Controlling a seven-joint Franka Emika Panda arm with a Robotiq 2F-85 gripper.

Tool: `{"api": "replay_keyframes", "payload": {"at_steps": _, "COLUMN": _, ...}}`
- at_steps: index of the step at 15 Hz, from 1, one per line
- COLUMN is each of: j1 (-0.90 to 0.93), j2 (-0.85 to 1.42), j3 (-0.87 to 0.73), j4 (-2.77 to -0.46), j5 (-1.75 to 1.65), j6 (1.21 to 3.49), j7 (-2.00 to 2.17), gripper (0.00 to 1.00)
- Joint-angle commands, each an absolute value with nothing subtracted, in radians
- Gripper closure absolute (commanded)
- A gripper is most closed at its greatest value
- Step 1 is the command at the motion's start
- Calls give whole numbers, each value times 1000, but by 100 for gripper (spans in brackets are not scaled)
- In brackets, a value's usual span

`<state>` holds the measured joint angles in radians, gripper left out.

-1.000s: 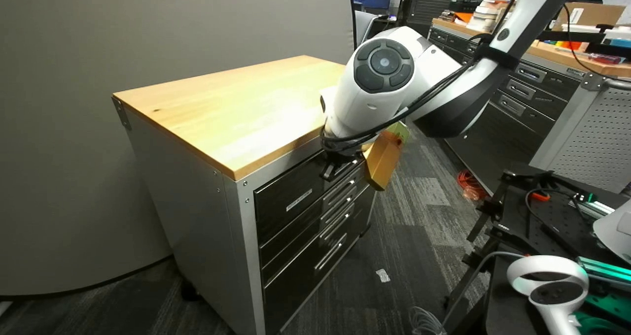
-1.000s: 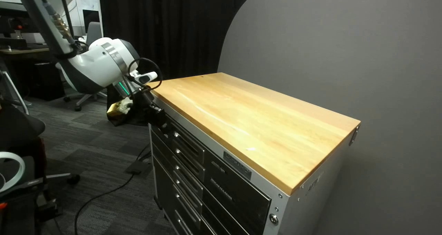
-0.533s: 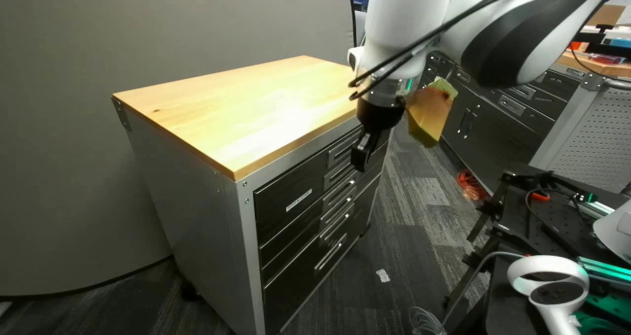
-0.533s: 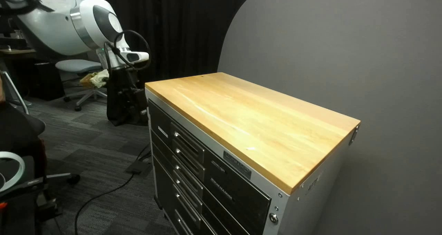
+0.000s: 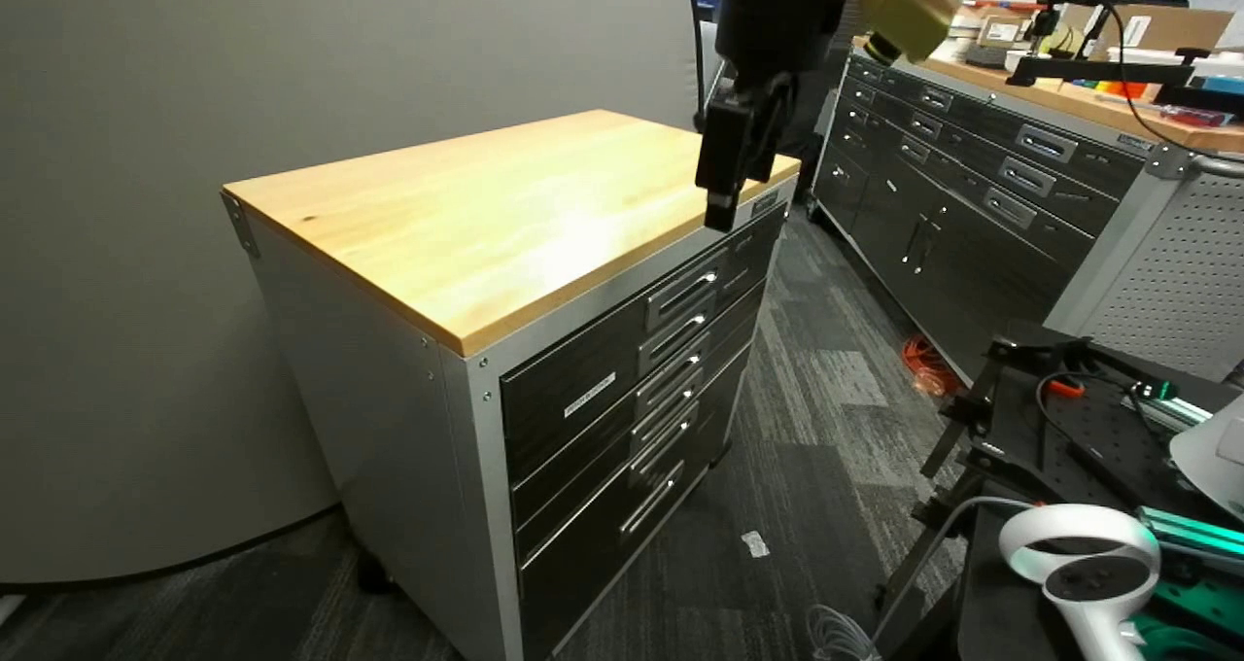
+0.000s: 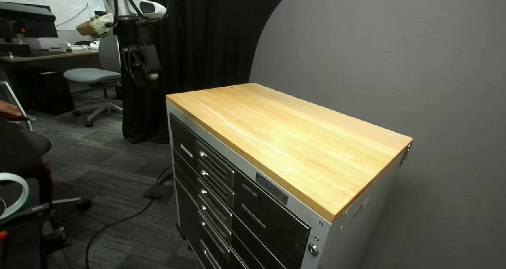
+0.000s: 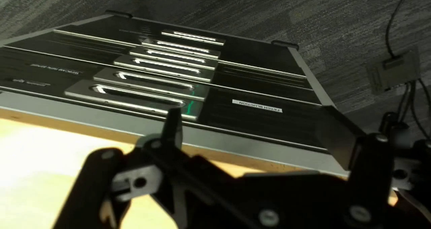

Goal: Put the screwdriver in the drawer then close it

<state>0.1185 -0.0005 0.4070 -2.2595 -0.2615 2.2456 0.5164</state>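
Every drawer in the metal cabinet sits flush with its front, including the wide black top drawer (image 5: 559,399) with a white label; I cannot tell which of them the task means. That top drawer (image 7: 266,124) also shows in the wrist view, its long handle (image 7: 138,97) to the left. The screwdriver is out of view or hidden. In both exterior views my gripper (image 5: 736,194) (image 6: 146,81) points downward, raised near the front edge of the cabinet. Seen from the wrist, the gripper (image 7: 251,116) is open, its fingers wide apart with nothing between them.
The cabinet has a pale wooden top (image 5: 457,224). A curved grey partition (image 6: 375,63) rises behind it. Beside it stands a black side table (image 5: 1050,447) with a white controller (image 5: 1093,559). A cable box (image 7: 392,72) lies on the floor.
My gripper has risen from the drawer fronts and drawn away from them, up past the cabinet's top edge. Its fingers now show spread apart. The drawers look the same.
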Motion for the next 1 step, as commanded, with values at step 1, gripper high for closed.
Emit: {"api": "replay_keyframes", "payload": {"at_steps": 1, "j1": 178, "j2": 5, "j3": 346, "j4": -2268, "j5": -260, "j6": 2247, "j7": 515, "gripper": 0}}
